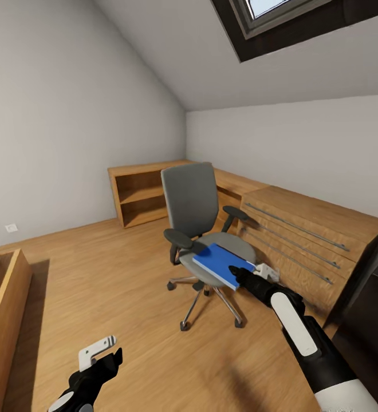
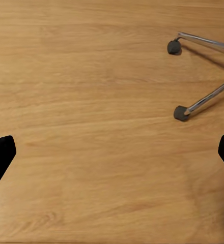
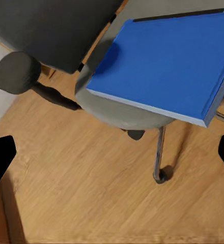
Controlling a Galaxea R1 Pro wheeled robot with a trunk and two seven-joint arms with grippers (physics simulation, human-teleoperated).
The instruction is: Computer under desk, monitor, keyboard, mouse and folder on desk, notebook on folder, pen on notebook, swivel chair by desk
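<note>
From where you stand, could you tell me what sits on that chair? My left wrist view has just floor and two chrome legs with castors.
Observer: A flat blue folder lies on the grey seat of the swivel chair, toward its front edge.
Operator: Thank you. Is the right hand near it?
Observer: Yes. In the head view the right hand is at the folder's near corner; its fingers are spread apart in the right wrist view, with nothing between them.
Operator: And what is behind the chair, please?
Observer: Low light-wood cabinets run along the wall behind it, open shelves to the left and drawers with long rail handles to the right.
</note>
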